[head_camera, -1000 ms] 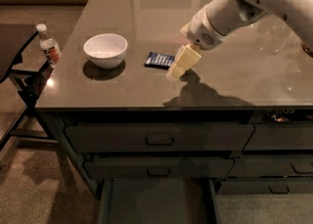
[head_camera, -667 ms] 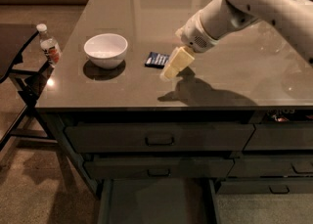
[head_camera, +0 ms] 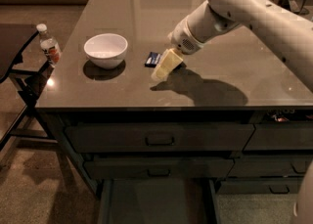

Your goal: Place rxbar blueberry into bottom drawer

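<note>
The rxbar blueberry (head_camera: 152, 59), a small dark blue bar, lies flat on the grey counter right of the white bowl (head_camera: 105, 49); its right part is hidden behind the gripper. My gripper (head_camera: 164, 67), with cream-coloured fingers, hangs from the white arm that reaches in from the upper right. It points down-left and sits just above the counter at the bar's right end. The bottom drawer (head_camera: 156, 201) is pulled open below the two handled drawers, and its flat tray shows nothing inside.
A water bottle (head_camera: 49, 46) stands on a dark side table at the left. The counter's front edge (head_camera: 171, 106) runs below the gripper. Two shut handled drawers (head_camera: 159, 139) sit above the open one. More drawers stand at the right.
The gripper has moved left and down toward the counter, closing in on the bar's right end and covering part of it. The bar and bowl have not moved.
</note>
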Robot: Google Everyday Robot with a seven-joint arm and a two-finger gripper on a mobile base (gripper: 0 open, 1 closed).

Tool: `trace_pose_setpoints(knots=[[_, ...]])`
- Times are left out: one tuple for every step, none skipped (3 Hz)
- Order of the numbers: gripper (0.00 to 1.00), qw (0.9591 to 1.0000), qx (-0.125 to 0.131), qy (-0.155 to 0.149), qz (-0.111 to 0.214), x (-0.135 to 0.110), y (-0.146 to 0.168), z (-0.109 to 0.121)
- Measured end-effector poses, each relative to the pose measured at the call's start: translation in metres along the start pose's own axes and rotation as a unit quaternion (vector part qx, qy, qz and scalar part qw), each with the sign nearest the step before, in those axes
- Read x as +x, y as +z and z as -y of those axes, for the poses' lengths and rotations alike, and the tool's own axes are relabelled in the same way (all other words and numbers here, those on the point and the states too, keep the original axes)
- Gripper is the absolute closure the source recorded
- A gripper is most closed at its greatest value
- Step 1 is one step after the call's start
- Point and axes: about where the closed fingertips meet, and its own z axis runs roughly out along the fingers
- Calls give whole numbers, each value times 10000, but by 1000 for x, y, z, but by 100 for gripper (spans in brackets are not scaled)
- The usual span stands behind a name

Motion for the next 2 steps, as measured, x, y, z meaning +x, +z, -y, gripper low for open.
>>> trace_pose_setpoints(knots=[[0,10000,-10,66,-39,7,5,1],[18,10000,-10,66,-39,7,5,1]])
